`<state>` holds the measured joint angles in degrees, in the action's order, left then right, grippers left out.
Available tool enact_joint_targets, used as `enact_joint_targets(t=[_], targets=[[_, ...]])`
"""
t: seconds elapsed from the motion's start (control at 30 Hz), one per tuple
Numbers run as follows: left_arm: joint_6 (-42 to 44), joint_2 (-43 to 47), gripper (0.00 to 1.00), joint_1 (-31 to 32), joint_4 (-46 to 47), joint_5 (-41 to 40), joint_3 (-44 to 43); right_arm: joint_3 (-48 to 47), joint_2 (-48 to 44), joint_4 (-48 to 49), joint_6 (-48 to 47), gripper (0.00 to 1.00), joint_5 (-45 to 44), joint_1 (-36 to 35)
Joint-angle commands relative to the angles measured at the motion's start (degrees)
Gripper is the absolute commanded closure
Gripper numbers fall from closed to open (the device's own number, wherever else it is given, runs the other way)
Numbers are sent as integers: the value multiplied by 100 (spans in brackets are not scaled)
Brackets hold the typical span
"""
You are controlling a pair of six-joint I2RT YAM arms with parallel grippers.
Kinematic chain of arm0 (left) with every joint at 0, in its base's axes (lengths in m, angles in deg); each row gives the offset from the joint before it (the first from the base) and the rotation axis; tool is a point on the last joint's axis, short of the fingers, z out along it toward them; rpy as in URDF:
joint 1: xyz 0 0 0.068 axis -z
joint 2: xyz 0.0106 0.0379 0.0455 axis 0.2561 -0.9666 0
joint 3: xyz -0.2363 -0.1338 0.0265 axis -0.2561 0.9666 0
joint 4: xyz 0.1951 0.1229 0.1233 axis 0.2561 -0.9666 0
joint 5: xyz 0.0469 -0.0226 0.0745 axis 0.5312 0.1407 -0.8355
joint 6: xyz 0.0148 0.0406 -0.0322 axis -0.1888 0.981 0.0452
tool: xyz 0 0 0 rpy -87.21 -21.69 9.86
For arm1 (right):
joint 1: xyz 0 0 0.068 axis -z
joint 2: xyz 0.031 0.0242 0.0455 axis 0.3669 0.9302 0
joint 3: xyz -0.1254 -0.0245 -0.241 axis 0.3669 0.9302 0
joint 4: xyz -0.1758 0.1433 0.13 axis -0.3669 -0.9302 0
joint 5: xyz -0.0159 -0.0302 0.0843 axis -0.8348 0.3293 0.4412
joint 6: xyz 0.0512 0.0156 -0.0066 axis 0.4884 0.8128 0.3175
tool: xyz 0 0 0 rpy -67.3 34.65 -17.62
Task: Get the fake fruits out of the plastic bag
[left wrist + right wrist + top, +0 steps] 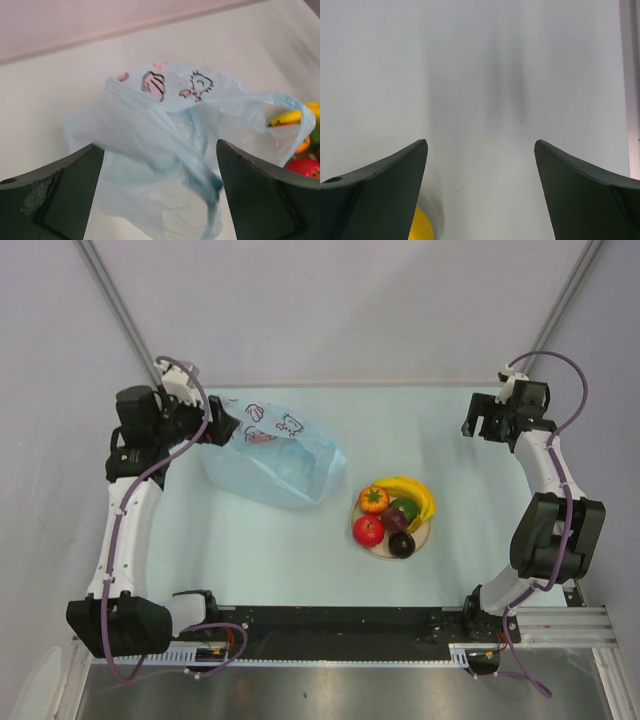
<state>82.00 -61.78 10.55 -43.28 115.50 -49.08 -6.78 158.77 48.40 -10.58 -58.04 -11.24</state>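
Top external view gives me the fruits (392,515) all piled on the plate (371,549), right of centre on the table (250,540). The banana (412,490) is at the back, with the orange-red one (374,500) and the green one (406,510) in front of it. The red apple (368,530) and the black one (402,544) are nearest the arm bases.

The bag (275,465) lies crumpled near the plate's left side, apart from it, with its printed white patch toward the far left. My left gripper (222,425) sits at that printed end. On the left wrist view its fingers (65,190) are spread wide, with the bag bunched between and beyond them. I cannot tell whether either finger touches the plastic. Past the bag's right edge that view catches the banana and the red apple.

My right gripper (482,425) is at the far right, well apart from plate and bag. On the right wrist view its fingers (580,190) are spread wide above the table. A yellow sliver shows at the bottom edge, and I cannot identify it.
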Motion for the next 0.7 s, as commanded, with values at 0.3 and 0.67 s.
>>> enact_joint_targets(t=[0.3, 0.67], targets=[[561, 207, 0, -1, 172, -1157, -1684, -33, -898, 260, 851, 0, -712, -62], [395, 479, 0, -89, 119, -746, -1034, 293, -1602, 5, 921, 0, -527, -9]])
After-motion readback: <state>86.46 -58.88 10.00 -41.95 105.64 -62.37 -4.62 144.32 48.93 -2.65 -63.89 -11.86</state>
